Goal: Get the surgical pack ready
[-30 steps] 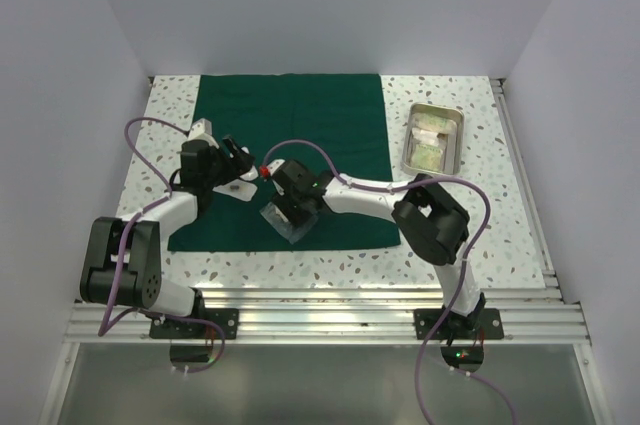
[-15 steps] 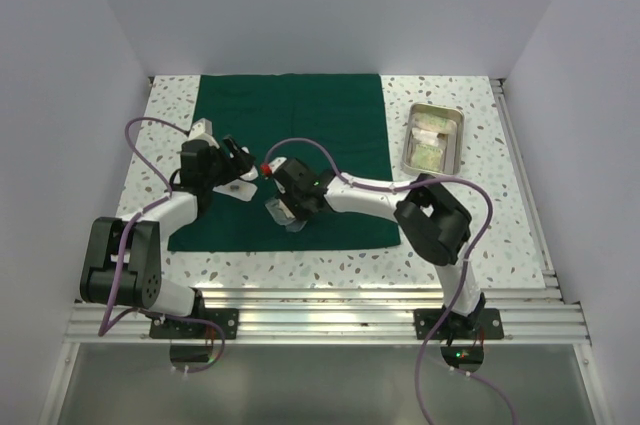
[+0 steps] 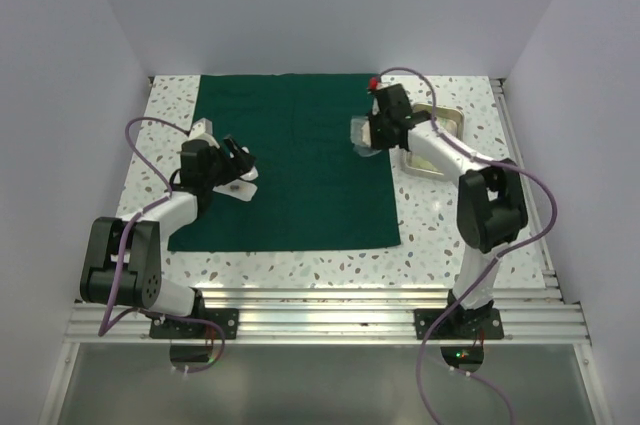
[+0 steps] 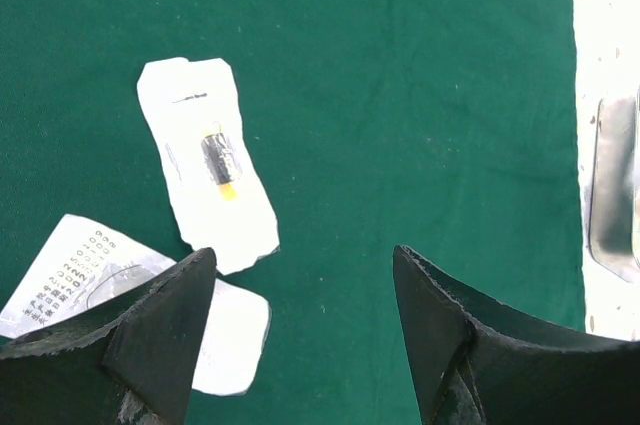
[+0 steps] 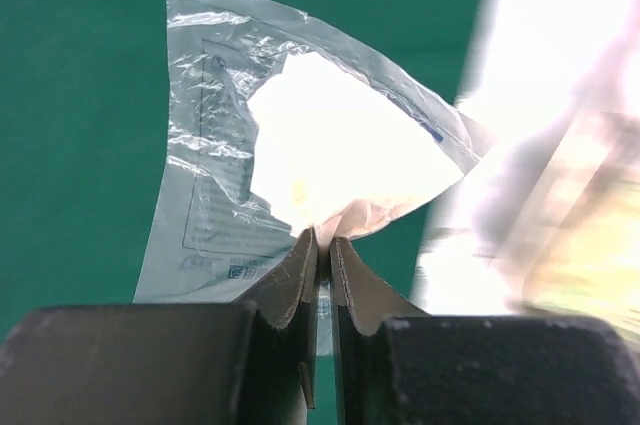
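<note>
A large dark green cloth (image 3: 290, 160) lies flat on the table. My right gripper (image 3: 367, 135) is shut on a clear gauze pouch (image 5: 290, 160) and holds it above the cloth's right edge, next to the steel tray (image 3: 455, 123). The pouch hangs from the fingertips (image 5: 305, 270). My left gripper (image 4: 305, 295) is open and empty over the left part of the cloth. Small white packets (image 4: 205, 160) lie under it, one with a dark and yellow item inside. They show by the left gripper in the top view (image 3: 240, 188).
The steel tray holds more pouches (image 3: 428, 145) at the table's right side. White walls close in the back and both sides. An aluminium rail (image 3: 320, 295) runs along the near edge. A rail also runs down the right side (image 3: 520, 175).
My right arm has swung from the near middle of the cloth to its far right edge by the tray, carrying the gauze pouch. The left arm has not moved.
</note>
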`<action>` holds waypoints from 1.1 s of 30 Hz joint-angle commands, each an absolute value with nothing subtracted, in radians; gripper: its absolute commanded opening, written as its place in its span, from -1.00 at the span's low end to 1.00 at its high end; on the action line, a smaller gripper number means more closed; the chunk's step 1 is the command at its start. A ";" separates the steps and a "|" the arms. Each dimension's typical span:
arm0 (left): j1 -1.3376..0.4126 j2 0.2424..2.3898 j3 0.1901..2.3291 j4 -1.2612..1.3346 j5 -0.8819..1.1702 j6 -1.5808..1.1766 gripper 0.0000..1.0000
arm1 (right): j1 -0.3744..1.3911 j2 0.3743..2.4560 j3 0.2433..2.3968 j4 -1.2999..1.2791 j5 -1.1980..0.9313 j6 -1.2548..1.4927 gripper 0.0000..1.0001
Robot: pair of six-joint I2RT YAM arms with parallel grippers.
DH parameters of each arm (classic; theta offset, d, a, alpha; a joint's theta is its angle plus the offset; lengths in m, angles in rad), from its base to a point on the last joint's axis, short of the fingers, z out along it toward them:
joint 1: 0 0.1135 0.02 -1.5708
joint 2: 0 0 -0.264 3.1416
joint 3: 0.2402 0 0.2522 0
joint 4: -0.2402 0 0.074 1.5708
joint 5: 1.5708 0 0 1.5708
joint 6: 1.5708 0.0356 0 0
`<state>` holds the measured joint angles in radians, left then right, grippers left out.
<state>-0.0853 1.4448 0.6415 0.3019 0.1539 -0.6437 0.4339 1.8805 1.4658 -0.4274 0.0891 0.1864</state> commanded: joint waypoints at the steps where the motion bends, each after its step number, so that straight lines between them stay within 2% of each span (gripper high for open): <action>1: -0.084 1.414 0.638 0.362 0.166 -0.646 0.50 | 0.309 1.874 1.545 -0.495 0.110 0.254 -0.89; 5: -0.086 1.414 0.638 0.362 0.163 -0.647 0.49 | 0.145 1.914 1.580 -0.485 0.095 0.317 -0.89; 12: -0.087 1.414 0.638 0.360 0.163 -0.644 0.49 | 0.041 2.028 1.684 -0.540 0.120 0.314 -0.86; 14: -0.087 1.417 0.638 0.360 0.161 -0.646 0.49 | 0.032 2.042 1.683 -0.545 0.141 0.314 -0.80; 15: -0.087 1.417 0.638 0.362 0.160 -0.644 0.49 | 0.031 2.046 1.680 -0.543 0.140 0.314 -0.74; 19: -0.087 1.419 0.637 0.362 0.163 -0.646 0.49 | 0.029 2.054 1.672 -0.551 0.146 0.310 0.02; 21: -0.087 1.419 0.638 0.362 0.161 -0.646 0.49 | 0.029 2.043 1.675 -0.557 0.173 0.311 0.14; 26: -0.089 1.417 0.637 0.362 0.160 -0.644 0.49 | 0.028 1.962 1.669 -0.560 0.222 0.313 0.18; 33: -0.092 1.410 0.637 0.362 0.160 -0.643 0.49 | 0.031 1.946 1.692 -0.483 0.135 0.305 0.04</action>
